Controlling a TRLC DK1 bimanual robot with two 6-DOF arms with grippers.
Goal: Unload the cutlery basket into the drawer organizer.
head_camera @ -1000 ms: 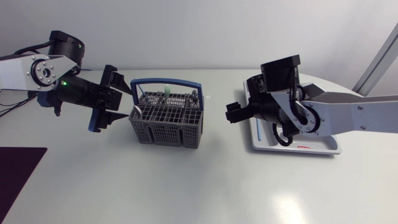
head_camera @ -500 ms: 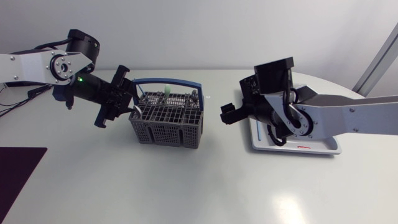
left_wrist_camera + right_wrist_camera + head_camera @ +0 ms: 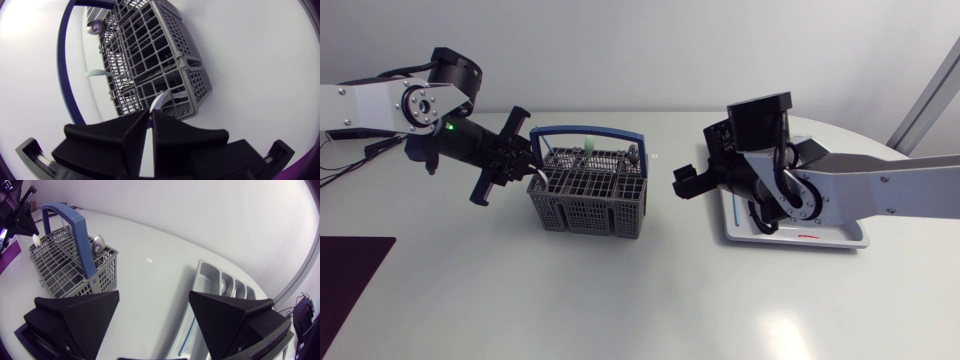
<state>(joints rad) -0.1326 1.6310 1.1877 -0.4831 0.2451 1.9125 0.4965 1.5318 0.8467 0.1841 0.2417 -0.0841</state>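
Head view: cutlery basket (image 3: 588,190) sits mid-worktop (image 3: 620,300), blue handle up; left claw (image 3: 528,163) at its left end; right claw (image 3: 685,183) hangs between basket and drawer organizer (image 3: 830,238), likely waiting its turn.
Left wrist view: claw pinched nearly shut on a white utensil (image 3: 159,101), probably a spoon handle, standing in the end compartment.
Right wrist view: right claw spread wide, empty; organizer's compartments just beside it.

The left gripper (image 3: 150,115) has closed on a white utensil (image 3: 159,102).
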